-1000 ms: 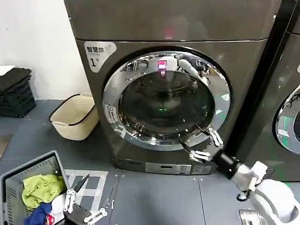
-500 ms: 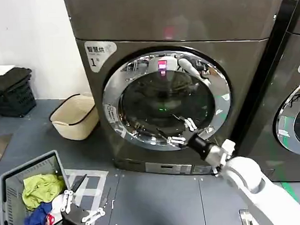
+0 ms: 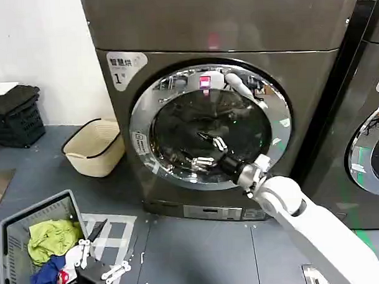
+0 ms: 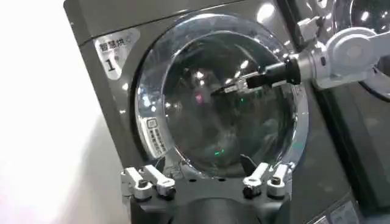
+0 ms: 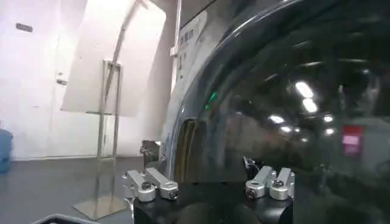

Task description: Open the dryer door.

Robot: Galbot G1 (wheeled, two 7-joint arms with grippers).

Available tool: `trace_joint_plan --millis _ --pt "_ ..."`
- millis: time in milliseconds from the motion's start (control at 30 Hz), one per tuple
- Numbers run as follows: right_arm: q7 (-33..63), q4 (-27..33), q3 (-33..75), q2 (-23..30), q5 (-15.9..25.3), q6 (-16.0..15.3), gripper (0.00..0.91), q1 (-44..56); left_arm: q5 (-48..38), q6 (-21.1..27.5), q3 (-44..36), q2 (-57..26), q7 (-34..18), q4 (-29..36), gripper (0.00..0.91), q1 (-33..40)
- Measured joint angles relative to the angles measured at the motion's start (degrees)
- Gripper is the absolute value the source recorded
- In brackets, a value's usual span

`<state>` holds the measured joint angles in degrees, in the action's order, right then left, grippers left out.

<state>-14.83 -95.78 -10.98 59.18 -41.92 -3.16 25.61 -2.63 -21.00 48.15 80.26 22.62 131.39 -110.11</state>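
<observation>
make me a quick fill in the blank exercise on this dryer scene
1. The right gripper is held in front of the dryer door's dark ____.
2. The white label at the machine's upper corner carries the number ____.
3. The left gripper sits low beside a grey basket holding ____.
4. The dryer door is ____.

Missing words: glass; 1; clothes; closed

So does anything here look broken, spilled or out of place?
Nothing stands out. The dryer door is shut and sits flush, its glass unbroken. The right gripper is open in front of the glass; the left gripper hangs low, open, beside a basket of clothes.
</observation>
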Motion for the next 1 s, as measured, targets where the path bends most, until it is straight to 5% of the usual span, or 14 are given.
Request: trace_joint_plan --millis 1000 --pt "-1.00 11.27 -6.43 12.36 2.97 0.44 0.907 -7.30 -1.79 0.92 2.38 0.48 0.09 1.13 0.907 0.29"
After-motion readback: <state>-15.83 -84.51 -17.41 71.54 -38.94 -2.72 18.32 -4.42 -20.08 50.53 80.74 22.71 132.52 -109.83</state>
